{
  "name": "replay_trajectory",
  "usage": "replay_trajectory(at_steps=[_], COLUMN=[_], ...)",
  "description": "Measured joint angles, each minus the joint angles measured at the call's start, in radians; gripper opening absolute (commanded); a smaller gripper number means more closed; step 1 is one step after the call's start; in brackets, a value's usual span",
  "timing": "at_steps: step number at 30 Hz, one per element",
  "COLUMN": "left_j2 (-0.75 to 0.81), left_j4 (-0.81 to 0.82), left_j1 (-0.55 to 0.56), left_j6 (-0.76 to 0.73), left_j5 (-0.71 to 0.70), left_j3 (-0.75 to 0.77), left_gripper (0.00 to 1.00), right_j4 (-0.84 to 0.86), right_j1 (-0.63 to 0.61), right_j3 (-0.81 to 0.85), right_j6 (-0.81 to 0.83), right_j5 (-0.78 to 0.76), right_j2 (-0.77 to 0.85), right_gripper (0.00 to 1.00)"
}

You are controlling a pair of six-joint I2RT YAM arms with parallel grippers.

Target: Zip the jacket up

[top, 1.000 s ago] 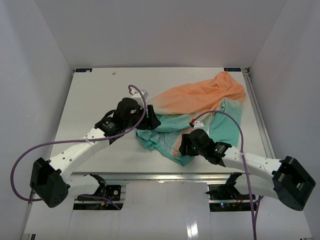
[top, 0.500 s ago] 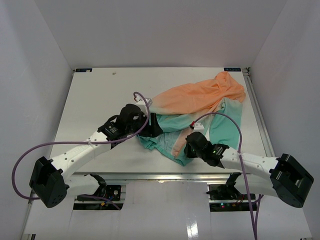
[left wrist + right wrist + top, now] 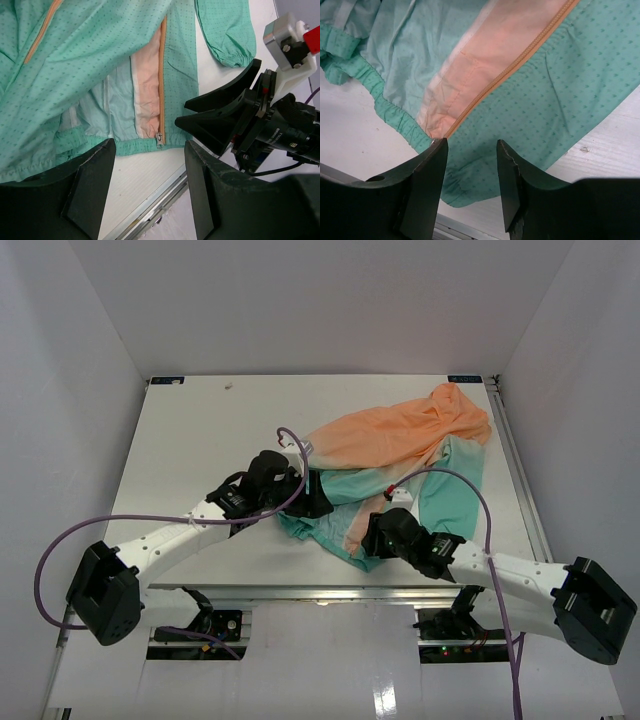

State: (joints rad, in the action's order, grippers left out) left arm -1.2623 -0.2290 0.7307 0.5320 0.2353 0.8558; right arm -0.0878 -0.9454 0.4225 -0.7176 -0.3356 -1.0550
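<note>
You have the jacket (image 3: 400, 455) rumpled on the right half of the worktop (image 3: 190, 440), front open, zipper slider (image 3: 159, 138) down at the hem. Your left tool (image 3: 150, 150) and right tool (image 3: 470, 145) hover over that hem, fingers apart, gripping nothing. By my judgement, none of the zipping is done yet.

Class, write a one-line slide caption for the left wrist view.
Open left gripper above the jacket's hem, zipper pull ahead, right gripper beside.
</note>
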Motion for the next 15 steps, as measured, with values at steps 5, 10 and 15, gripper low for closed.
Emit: replay_trajectory(at_steps=[5,10,15], left_j2=[0.001,0.004,0.004], left_j4=[0.015,0.027,0.097], left_j1=[0.000,0.002,0.002], left_j6=[0.000,0.000,0.004], left_j5=[0.000,0.002,0.086], left_j3=[-0.024,-0.058,-0.093], left_gripper=[0.68,0.64,0.61], right_j4=[0.000,0.019,0.034], right_j1=[-0.031,-0.046,-0.050], right_j3=[0.000,0.000,-0.007], right_j6=[-0.013,-0.018,-0.021], right_j5=[-0.003,-0.004,-0.023], right_j2=[-0.053,-0.091,-0.053], right_gripper=[0.43,0.08,0.08])
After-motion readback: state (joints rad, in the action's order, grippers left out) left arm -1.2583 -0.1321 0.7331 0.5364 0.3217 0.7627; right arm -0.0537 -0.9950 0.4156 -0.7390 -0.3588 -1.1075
